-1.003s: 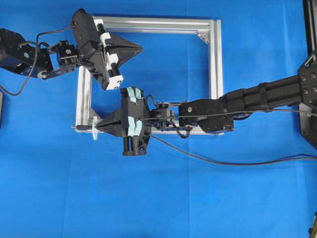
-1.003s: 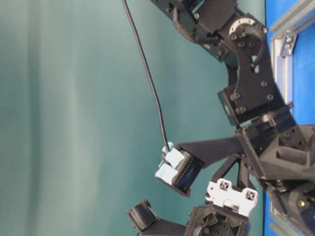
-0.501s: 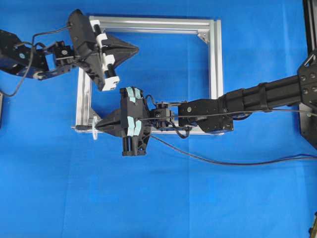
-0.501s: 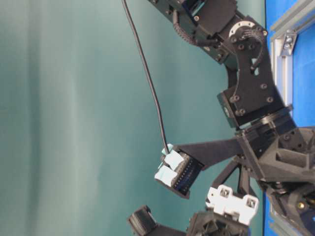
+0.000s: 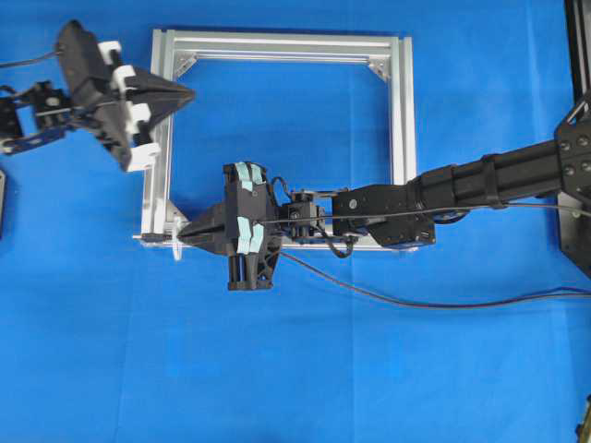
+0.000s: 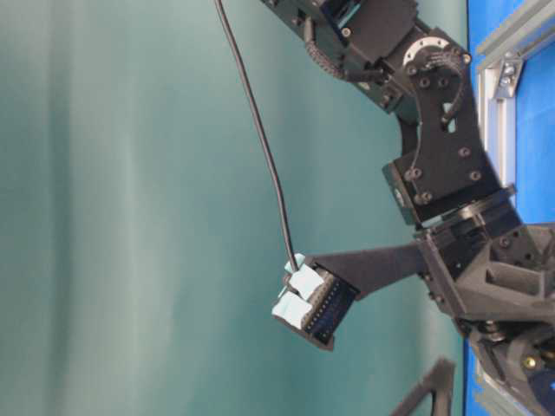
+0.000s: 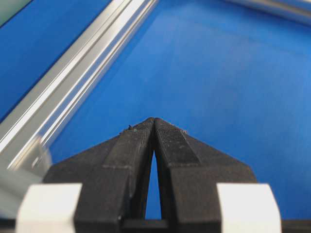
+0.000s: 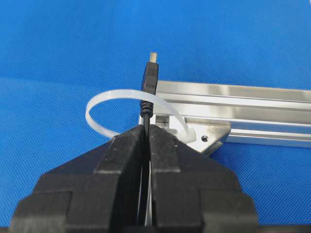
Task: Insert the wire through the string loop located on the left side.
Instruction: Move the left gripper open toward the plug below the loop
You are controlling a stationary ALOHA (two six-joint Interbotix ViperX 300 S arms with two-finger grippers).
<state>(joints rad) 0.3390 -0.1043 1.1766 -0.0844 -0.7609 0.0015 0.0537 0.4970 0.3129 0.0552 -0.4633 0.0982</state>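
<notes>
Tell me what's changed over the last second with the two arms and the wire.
The left gripper, jaws shut and empty, pulled back left from inside the frame to its top-left corner. The right gripper stayed put, still shut on the wire, plug poking through the string loop.

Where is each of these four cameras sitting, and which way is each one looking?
Overhead: above, looking down on the aluminium frame, both arms, left gripper.
Table-level: low, sideways along the table; shows the right arm and wire.
Left wrist: on the left arm, looking past shut empty jaws at blue cloth.
Right wrist: on the right gripper, jaws shut on the wire, plug through the string loop.
Overhead and right wrist share loop and frame corner.
</notes>
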